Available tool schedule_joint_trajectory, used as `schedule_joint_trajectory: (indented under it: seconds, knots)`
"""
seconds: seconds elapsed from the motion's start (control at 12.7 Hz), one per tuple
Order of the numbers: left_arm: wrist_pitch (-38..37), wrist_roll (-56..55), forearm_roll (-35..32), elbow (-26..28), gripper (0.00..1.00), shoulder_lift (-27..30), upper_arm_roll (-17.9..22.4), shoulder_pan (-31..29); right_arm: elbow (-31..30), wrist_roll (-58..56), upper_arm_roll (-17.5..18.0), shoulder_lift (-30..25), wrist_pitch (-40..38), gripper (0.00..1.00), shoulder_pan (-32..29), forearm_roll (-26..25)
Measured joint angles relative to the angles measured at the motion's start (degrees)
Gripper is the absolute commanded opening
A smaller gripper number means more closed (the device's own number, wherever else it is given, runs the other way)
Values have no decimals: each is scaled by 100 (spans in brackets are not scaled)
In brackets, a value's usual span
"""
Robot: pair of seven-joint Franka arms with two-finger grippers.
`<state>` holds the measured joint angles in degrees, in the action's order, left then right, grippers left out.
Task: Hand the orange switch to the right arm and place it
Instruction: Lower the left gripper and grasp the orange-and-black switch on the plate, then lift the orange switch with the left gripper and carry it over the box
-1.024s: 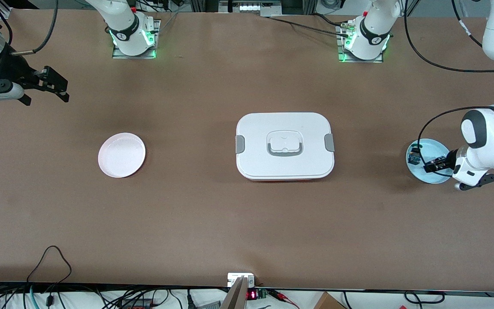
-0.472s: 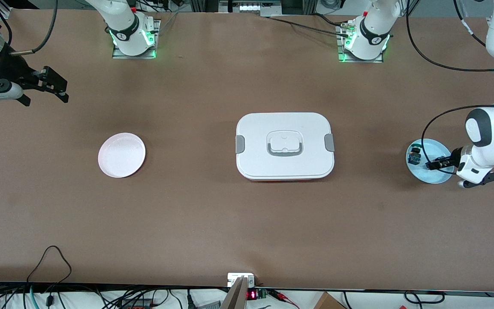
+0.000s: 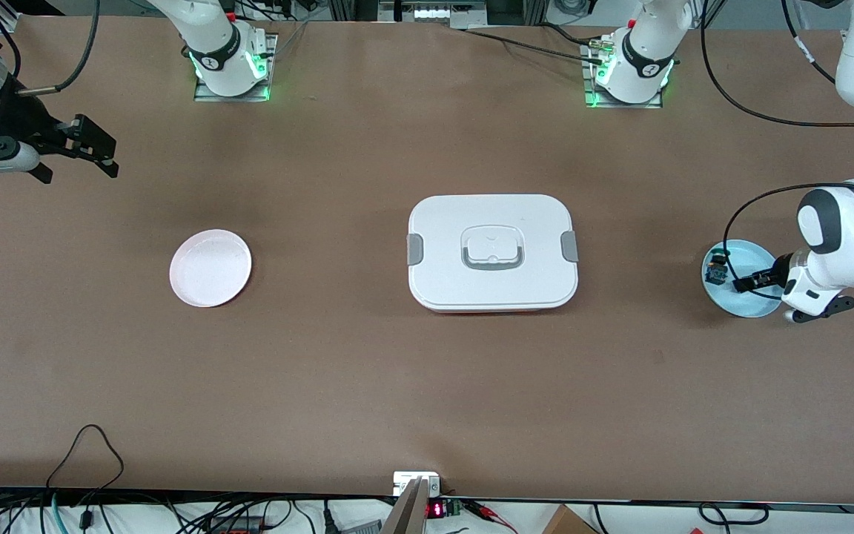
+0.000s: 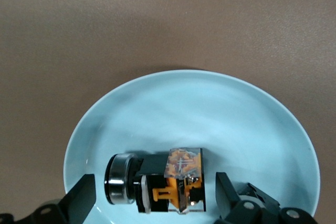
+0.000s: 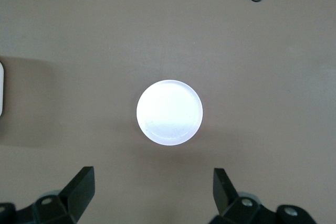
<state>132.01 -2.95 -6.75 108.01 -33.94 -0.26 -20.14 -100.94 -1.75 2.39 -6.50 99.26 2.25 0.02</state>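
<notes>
low in my left wrist view, the orange switch (image 4: 170,182) lies on its side in the pale blue plate (image 4: 231,108), a black block with an orange face and a round black knob. my left gripper (image 4: 152,198) straddles it, fingers spread. my right gripper (image 3: 90,144) waits, spread wide, at the front view's upper left.

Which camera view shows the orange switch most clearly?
The left wrist view: the orange switch lies large on the blue plate, between the open left gripper's fingers. The front view shows it only small beside that gripper; the right wrist view misses it.
</notes>
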Motion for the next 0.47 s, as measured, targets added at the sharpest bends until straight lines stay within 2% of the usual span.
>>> schedule_joint_trajectory:
  seconds: [0.16, 0.24, 0.47]
  knots:
    - [14, 0, 0, 0, 59, -35, 0, -6, 0, 0, 0, 0, 0, 100, 0, 0]
    - [25, 0, 0, 0, 47, -37, 0, -7, 0, 0, 0, 0, 0, 100, 0, 0]
    - [47, 7, -3, -25, 33, -23, 0, -8, 0, 0, 0, 0, 0, 100, 0, 0]
